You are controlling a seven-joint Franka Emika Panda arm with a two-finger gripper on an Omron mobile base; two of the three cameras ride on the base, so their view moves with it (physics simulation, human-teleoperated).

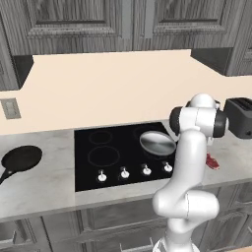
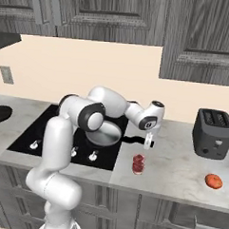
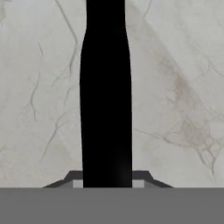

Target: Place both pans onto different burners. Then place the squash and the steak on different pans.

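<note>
jaws: the gripper (image 2: 148, 145) is closed on the black handle (image 3: 105, 94) of the silver pan (image 1: 157, 143); in the hand view the handle runs from 6 to 12 o'clock straight between the two finger tips, with marbled table (image 3: 183, 87) behind it.

handle vs jaws: centred in the grip, reaching well past the tips toward 12 o'clock; how far along the handle the grip sits I cannot tell.

silver pan: over the right front ring of the cooktop (image 1: 93, 167), bowl tilted in the left base view; whether it rests on the glass or hangs above it is unclear.

risk, swing: held by the handle alone, the bowl's weight may turn the pan in the grip and drop its rim onto the glass.

risk, placement: let go while tilted, it may slide off the ring.

steak (image 2: 138, 164): on the table at about 6 o'clock from the gripper in the right base view, near; a low sweep of the hand could knock it.

squash (image 2: 213, 181): on the table, well apart at 4 o'clock, in front of the toaster (image 2: 211, 133).

black pan (image 1: 20, 159): on the table left of the cooktop, not yet on a burner.
</note>
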